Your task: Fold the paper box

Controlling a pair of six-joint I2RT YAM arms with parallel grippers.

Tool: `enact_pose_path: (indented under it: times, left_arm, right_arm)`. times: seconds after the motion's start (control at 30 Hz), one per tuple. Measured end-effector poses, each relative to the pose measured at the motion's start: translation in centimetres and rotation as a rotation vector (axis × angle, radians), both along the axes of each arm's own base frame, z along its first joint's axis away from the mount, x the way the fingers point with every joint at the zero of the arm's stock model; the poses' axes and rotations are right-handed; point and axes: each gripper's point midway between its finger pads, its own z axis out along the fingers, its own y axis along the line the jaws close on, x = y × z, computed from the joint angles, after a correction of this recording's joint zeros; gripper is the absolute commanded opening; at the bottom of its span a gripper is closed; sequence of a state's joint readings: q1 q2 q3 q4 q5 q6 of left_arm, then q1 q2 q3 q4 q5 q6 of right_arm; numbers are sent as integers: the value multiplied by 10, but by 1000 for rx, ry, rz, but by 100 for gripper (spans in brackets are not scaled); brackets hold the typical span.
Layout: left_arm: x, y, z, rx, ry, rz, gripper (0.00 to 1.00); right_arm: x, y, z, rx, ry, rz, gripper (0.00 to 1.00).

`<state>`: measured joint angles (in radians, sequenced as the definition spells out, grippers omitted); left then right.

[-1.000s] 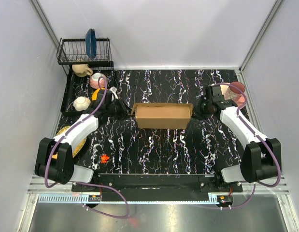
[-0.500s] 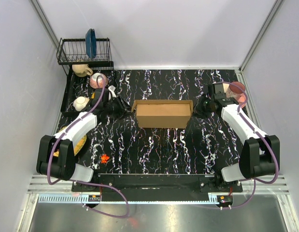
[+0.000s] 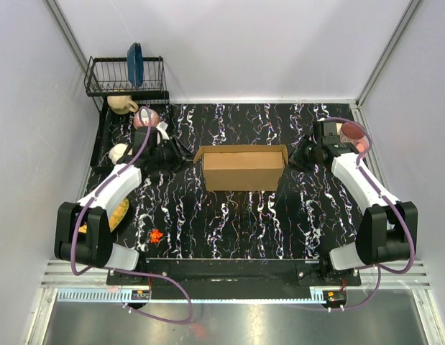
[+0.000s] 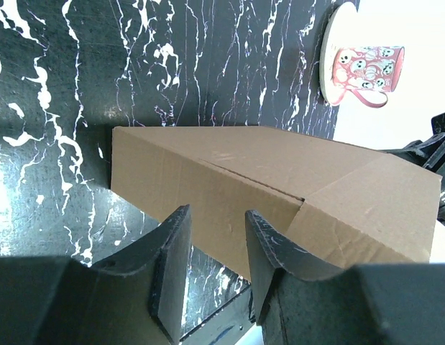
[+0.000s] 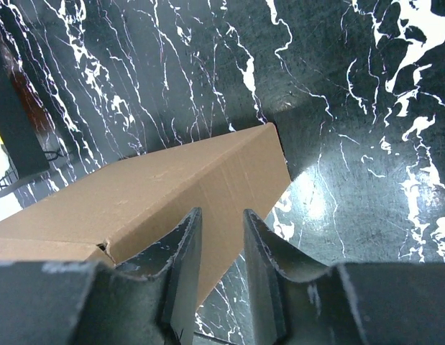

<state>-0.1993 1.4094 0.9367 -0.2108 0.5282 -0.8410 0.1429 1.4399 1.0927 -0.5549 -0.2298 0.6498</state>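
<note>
The paper box (image 3: 240, 167) is a folded brown cardboard box lying on the black marbled table, long side across the view. My left gripper (image 3: 183, 156) stands just off its left end, apart from it, jaws open with only box and table showing between them (image 4: 217, 212). Just off the box's right end is my right gripper (image 3: 295, 159), also open with nothing in it (image 5: 222, 211). In the left wrist view the box (image 4: 265, 180) shows a lid seam and a slanted end flap. The right wrist view shows the box (image 5: 172, 187) from its other end.
A black dish rack (image 3: 125, 75) with a blue plate (image 3: 135, 63) stands at the back left. Near it are a beige mug (image 3: 121, 104), a pink mug (image 3: 145, 117) and a white cup (image 3: 120, 152). A yellow plate (image 3: 116, 213) and a small red thing (image 3: 155, 235) lie front left. A pink cup (image 3: 354, 133) stands at the right.
Both grippers have opened and drawn back a little from the box's ends. The box's far edge now sits slightly farther back.
</note>
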Motion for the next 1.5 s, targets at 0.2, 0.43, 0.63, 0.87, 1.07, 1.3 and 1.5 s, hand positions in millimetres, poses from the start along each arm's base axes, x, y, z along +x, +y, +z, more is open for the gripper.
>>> enact_pose_path:
  times: [0.2,0.43,0.63,0.87,1.07,1.3,1.5]
  left_arm:
    - [2,4,1,19,-5,6,39]
    - [8,11,2,72,-29,24,40]
    - [12,24,2,134,-36,58,41]
    - [18,52,12,252,-71,139,47]
    - [23,86,38,365,-135,238,48]
    - [15,97,74,383,-247,281,48]
    - [-3,100,87,366,-314,301,50]
  right_arm:
    - [1,-2,2,-8,-5,1,36]
    - [2,-8,1,-40,-4,-12,36]
    - [3,-16,8,-80,-19,-24,38]
    - [12,-36,58,-190,-136,-57,38]
    - [5,-49,115,-235,-295,-84,35]
    - [-30,-31,137,-186,-447,39,56]
    - [-43,-6,129,-190,-464,198,58]
